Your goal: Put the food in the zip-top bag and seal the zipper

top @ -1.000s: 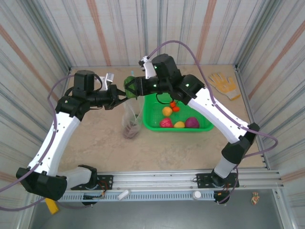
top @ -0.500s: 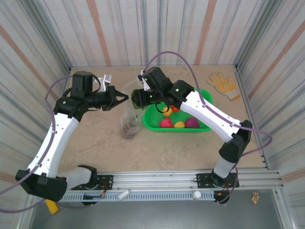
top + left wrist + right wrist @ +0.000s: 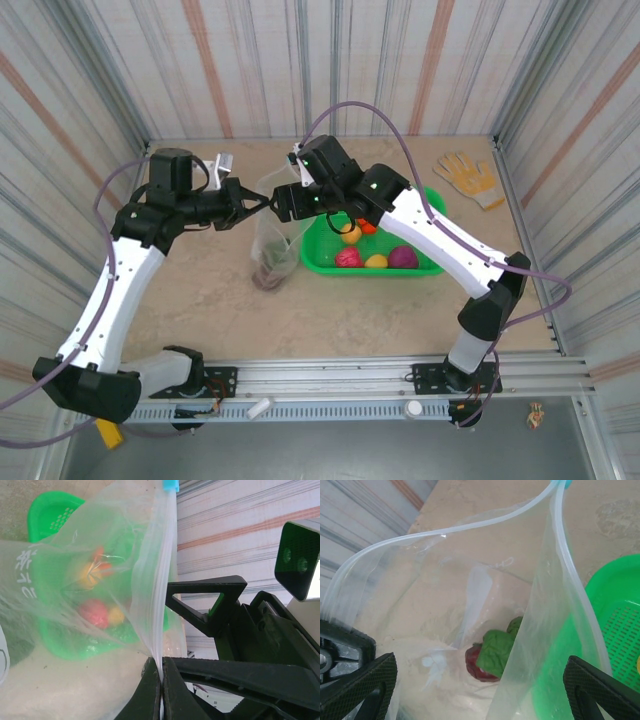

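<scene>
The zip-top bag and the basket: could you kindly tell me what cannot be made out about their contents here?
- The zip-top bag: the right wrist view shows green and dark red pieces inside; crinkled plastic and the bottom edge hide any others.
- The green basket: in the top view, the right arm covers its far side.
- Left wrist view: the basket's food is a blur behind the bag's plastic.
</scene>
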